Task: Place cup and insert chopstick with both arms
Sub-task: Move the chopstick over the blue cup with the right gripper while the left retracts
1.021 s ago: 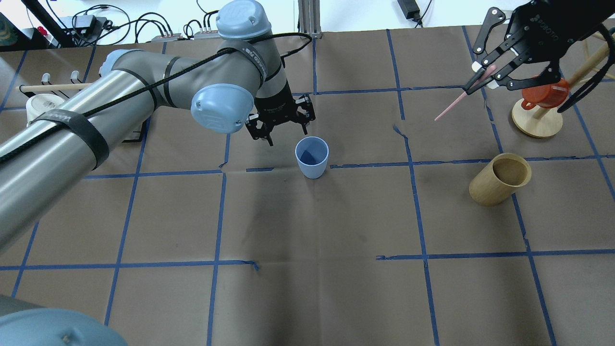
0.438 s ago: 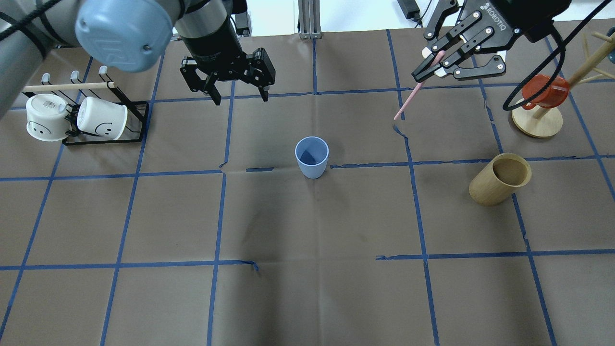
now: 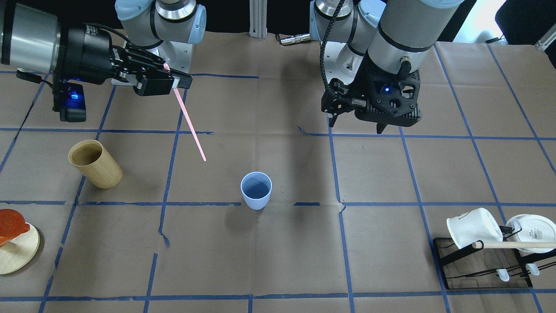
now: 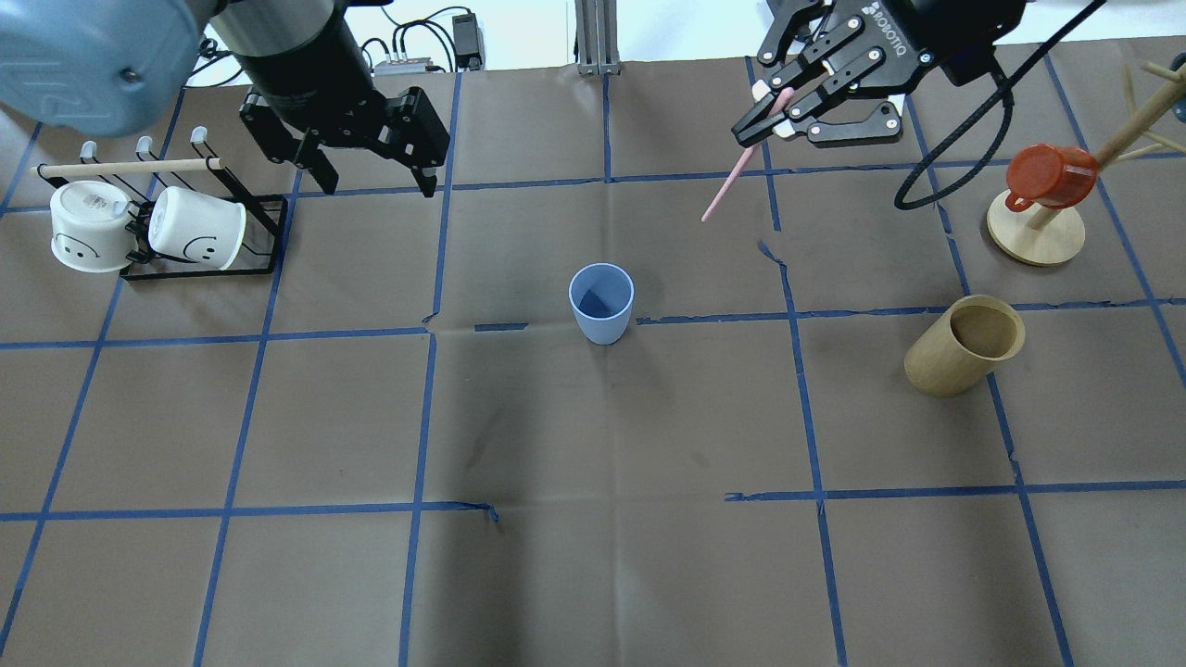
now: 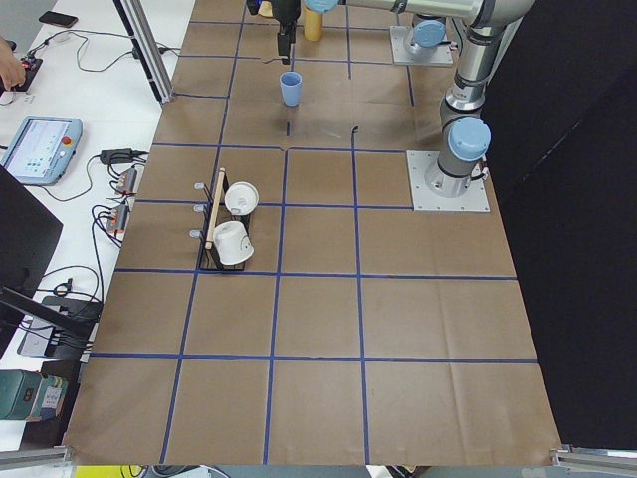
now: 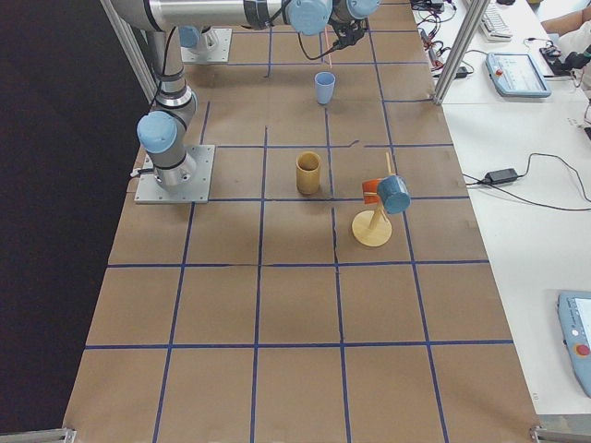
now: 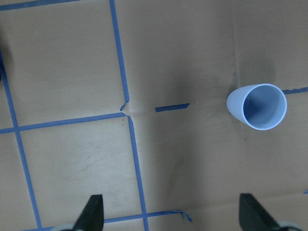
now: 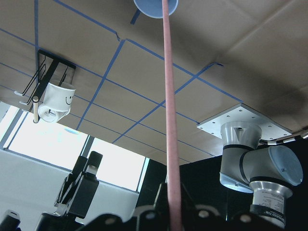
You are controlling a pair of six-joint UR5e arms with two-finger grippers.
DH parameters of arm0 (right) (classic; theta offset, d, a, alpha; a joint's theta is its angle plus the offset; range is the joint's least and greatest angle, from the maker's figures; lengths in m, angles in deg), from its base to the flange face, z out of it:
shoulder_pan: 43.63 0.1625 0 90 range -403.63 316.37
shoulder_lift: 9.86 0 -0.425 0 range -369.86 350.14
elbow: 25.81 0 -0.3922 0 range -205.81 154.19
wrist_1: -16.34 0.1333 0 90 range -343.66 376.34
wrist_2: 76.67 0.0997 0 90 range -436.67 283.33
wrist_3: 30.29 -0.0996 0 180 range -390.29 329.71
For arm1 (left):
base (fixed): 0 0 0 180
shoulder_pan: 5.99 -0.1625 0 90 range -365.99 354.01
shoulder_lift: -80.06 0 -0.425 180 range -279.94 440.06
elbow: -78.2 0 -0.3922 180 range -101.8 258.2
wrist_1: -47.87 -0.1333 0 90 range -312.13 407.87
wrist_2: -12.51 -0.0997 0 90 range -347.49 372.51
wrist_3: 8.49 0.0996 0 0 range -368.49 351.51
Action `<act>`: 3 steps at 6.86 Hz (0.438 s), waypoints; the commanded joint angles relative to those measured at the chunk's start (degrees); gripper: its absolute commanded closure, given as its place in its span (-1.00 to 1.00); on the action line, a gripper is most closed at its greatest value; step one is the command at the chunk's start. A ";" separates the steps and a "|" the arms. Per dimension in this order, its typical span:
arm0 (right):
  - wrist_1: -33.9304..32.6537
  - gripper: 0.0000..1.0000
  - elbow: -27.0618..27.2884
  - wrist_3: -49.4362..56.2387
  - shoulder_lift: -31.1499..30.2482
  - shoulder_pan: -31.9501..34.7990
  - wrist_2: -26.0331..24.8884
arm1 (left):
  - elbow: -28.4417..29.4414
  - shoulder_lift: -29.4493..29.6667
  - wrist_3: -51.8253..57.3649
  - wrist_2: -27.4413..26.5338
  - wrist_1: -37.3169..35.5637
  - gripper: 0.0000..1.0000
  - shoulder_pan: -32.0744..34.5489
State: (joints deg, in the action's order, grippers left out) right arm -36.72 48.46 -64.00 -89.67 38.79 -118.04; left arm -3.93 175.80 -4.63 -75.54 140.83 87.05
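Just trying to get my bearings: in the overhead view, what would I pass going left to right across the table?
Two white mugs, black left end effector, small light blue plastic cup, thin pink chopstick, tan wooden cylinder cup, red mug.

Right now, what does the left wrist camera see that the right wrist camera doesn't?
Only the left wrist view looks down between the left gripper's two open fingertips, apart with nothing between them. Only the right wrist view shows the pink chopstick, a white smiley mug in a black rack, and a robot arm's base. Both show the blue cup standing on brown paper with blue tape lines.
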 commanded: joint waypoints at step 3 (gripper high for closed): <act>-5.47 0.92 0.43 -8.12 5.01 5.29 4.44 | -3.56 -3.63 1.33 -0.46 -0.58 -1.00 -2.08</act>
State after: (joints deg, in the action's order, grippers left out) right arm -40.88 48.90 -70.63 -86.22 43.35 -115.04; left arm -7.24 172.46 -2.94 -76.00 140.45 85.02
